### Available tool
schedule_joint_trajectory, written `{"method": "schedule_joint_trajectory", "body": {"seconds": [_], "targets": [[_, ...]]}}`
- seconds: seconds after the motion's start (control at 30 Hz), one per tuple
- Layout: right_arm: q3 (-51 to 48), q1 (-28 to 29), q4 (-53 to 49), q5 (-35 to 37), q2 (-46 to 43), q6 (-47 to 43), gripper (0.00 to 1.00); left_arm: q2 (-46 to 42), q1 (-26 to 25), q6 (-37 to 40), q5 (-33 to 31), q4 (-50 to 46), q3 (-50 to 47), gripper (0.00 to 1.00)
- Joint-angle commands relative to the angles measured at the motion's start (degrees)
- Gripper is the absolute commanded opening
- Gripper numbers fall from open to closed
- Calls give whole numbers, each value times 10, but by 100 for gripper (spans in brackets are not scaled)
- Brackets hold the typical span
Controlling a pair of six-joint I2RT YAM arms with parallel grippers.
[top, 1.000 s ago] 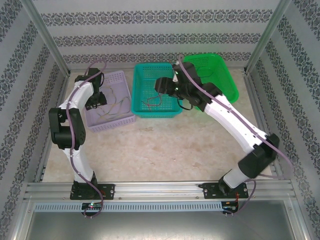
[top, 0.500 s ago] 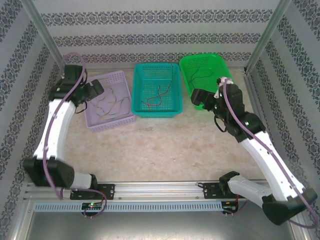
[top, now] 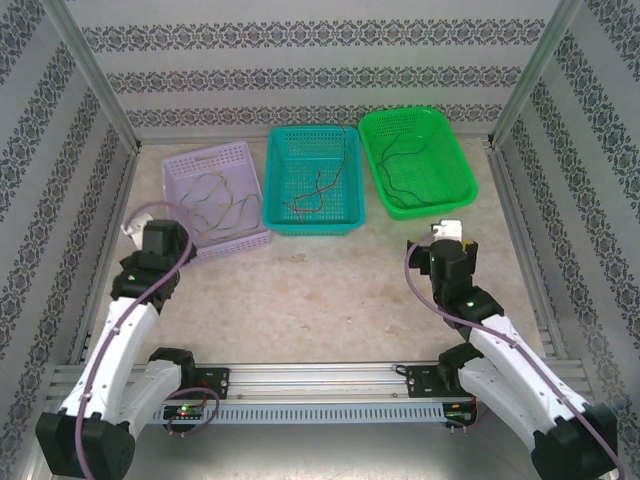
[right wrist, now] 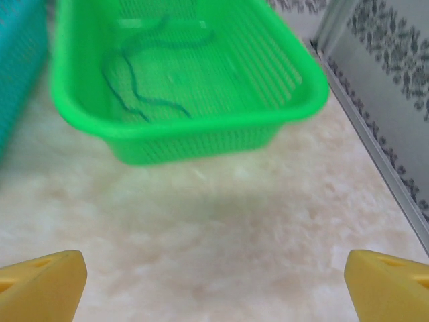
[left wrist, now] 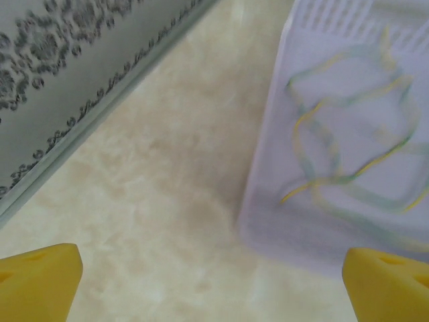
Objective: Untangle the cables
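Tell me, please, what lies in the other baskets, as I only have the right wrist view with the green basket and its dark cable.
Observer: The teal basket in the middle holds a red cable.
Operator: Thank you. Is there a third basket?
Observer: Yes, a lilac basket on the left holds yellow and green cables.
Operator: And how does the left gripper stand?
Observer: The left gripper is open and empty, over the table beside that basket's near corner.
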Motion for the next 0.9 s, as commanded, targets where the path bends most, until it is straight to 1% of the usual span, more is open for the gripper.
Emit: {"method": "schedule_joint_trajectory", "body": {"seconds": [0.0, 0.07, 0.13, 0.17, 0.2, 0.23, 0.3, 0.4, 0.47, 0.5, 0.57, 0.63, 0.67, 0.7, 0.73, 0.8, 0.87], "targets": [[-33, -43, 148, -34, 41, -47, 98, -71, -6, 115, -1, 154, -117, 100], [-64, -63, 219, -63, 81, -52, 98, -115, -5, 139, 21, 263, -198, 100], [-78, -87, 281, -104, 127, -52, 98, -130, -5, 155, 16, 333, -251, 100], [-79, -94, 300, -115, 148, -56, 98, -125, -3, 161, 16, 346, -261, 99], [-66, -104, 296, -126, 170, -55, 98, -116, 1, 166, 25, 346, -257, 99], [-53, -114, 301, -150, 192, -64, 98, -106, 5, 181, 47, 357, -256, 99], [-47, -125, 353, -172, 228, -68, 98, -85, 12, 186, 63, 369, -252, 99], [-33, -143, 424, -208, 287, -61, 98, -30, 38, 192, 93, 416, -245, 99], [-11, -151, 467, -229, 326, -64, 98, 25, 58, 187, 114, 474, -240, 99], [3, -152, 462, -236, 344, -77, 98, 59, 67, 181, 129, 507, -237, 99], [16, -165, 476, -255, 382, -74, 98, 127, 79, 170, 156, 575, -225, 99], [-5, -183, 551, -280, 427, -58, 98, 192, 86, 170, 182, 616, -199, 99], [-19, -191, 594, -283, 436, -47, 98, 216, 89, 169, 191, 635, -192, 99], [-20, -195, 596, -280, 431, -41, 98, 238, 91, 163, 198, 663, -190, 99], [-18, -195, 572, -274, 422, -41, 98, 256, 94, 154, 202, 691, -190, 99], [-31, -192, 611, -268, 429, -44, 98, 280, 96, 143, 206, 710, -181, 99], [-28, -190, 597, -254, 425, -42, 98, 299, 96, 141, 210, 724, -172, 99]]}}
